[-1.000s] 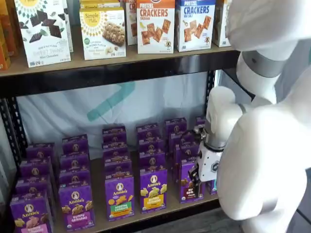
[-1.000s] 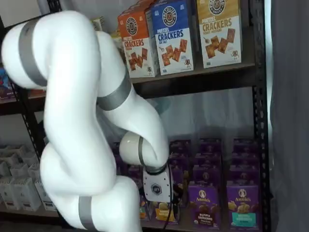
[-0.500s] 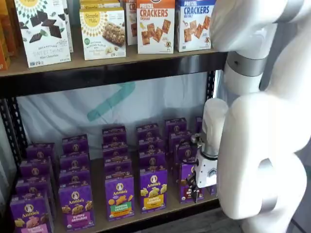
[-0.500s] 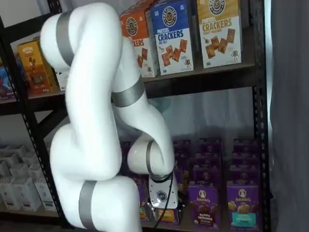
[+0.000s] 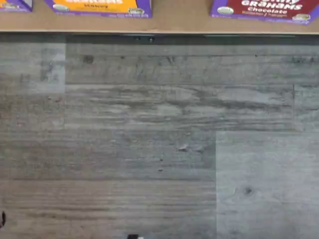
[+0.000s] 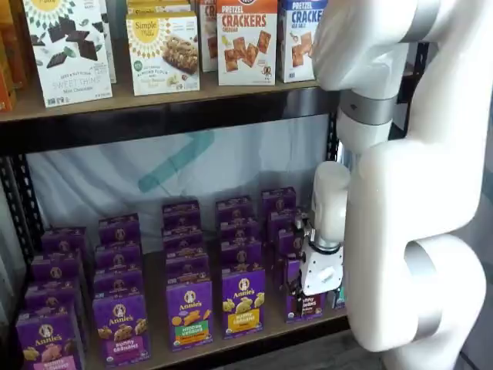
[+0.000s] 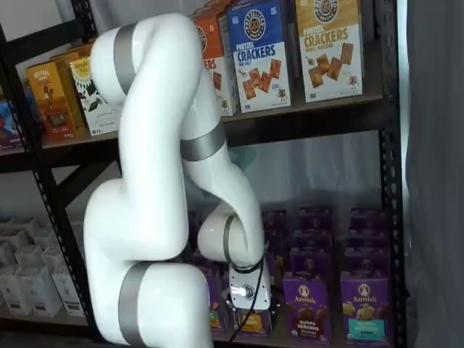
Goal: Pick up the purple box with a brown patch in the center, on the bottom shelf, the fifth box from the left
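Beside the purple box (image 7: 307,307) on the bottom shelf (image 6: 254,337), the gripper (image 6: 302,291) is held low; its finger spacing cannot be told.

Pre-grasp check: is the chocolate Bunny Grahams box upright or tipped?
Upright: the purple box stands on the bottom shelf, logo above crackers.

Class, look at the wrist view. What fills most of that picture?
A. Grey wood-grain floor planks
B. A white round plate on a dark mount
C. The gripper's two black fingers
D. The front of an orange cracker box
A: grey wood-grain floor planks fill most of the wrist view, with only the tan wooden bottom shelf and box bottoms along one edge.
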You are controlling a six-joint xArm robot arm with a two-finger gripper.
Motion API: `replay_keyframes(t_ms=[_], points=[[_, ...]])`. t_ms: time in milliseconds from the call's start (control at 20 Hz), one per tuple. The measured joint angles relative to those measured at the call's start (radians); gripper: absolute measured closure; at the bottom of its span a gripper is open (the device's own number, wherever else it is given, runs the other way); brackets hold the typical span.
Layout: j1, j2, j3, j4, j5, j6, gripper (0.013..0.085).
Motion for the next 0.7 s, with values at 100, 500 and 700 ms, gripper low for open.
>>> replay_keyframes(t_ms=[100, 500, 700], points=[[0.028, 0.036, -0.033, 0.138, -0.014, -0.112, 0.013], [0.019, 0.132, -0.16, 0.208, 0.012, -0.187, 0.013], [-0.009, 0.177, -0.237, 0.177, 0.025, -0.182, 0.013]])
